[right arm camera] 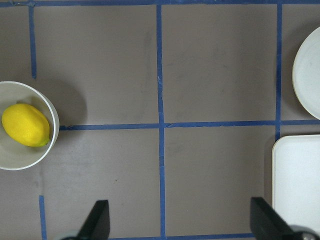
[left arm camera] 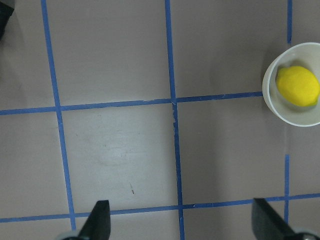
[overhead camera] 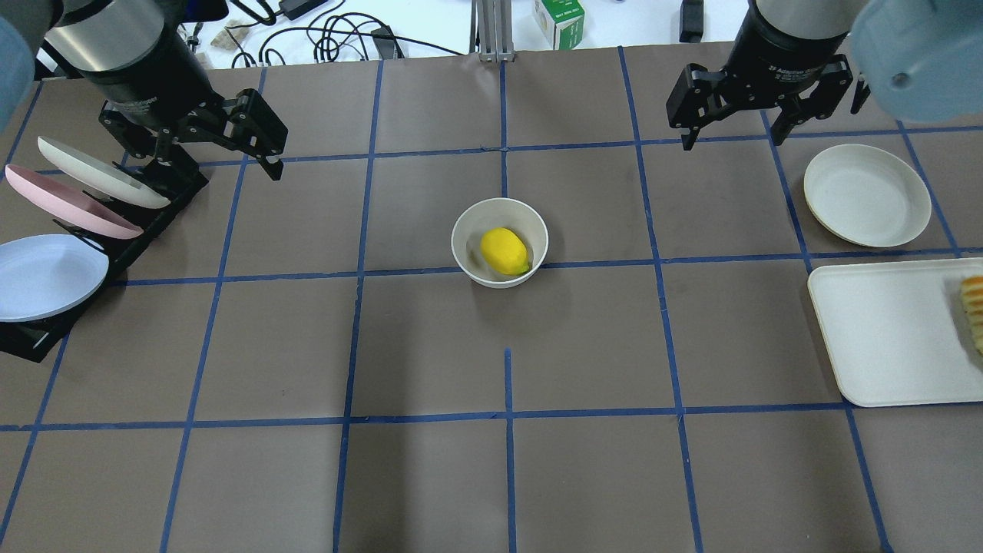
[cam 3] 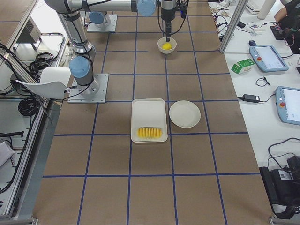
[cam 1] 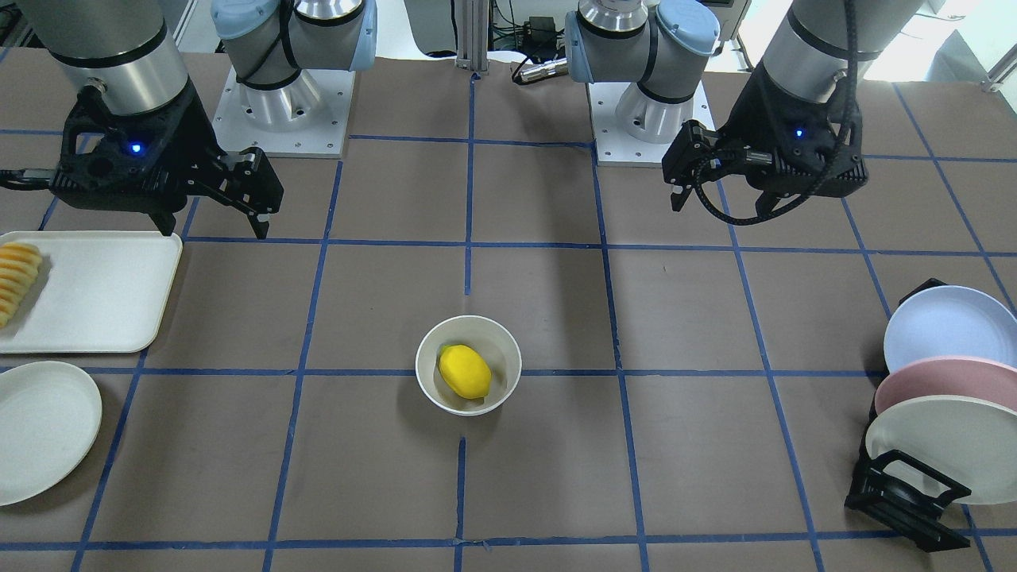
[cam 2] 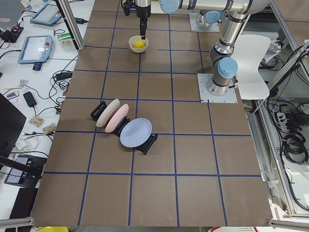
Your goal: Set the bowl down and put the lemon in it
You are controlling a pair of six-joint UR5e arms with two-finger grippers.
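Note:
The off-white bowl (cam 1: 469, 330) stands upright at the middle of the table with the yellow lemon (cam 1: 465, 371) lying inside it. Both also show in the overhead view, the bowl (overhead camera: 499, 206) and the lemon (overhead camera: 504, 250). My left gripper (overhead camera: 219, 165) is open and empty, raised well off to the bowl's left. My right gripper (overhead camera: 731, 138) is open and empty, raised well off to the bowl's right. The left wrist view shows the bowl (left arm camera: 295, 117) and lemon (left arm camera: 298, 86) at its right edge. The right wrist view shows the bowl (right arm camera: 20, 157) and lemon (right arm camera: 25, 125) at its left edge.
A white tray (overhead camera: 891, 330) holding an orange-yellow sliced food piece (overhead camera: 974, 307) and a shallow cream plate (overhead camera: 866, 196) lie on the robot's right. A black rack (overhead camera: 165, 203) with blue, pink and cream plates stands on its left. Blue tape lines grid the brown table.

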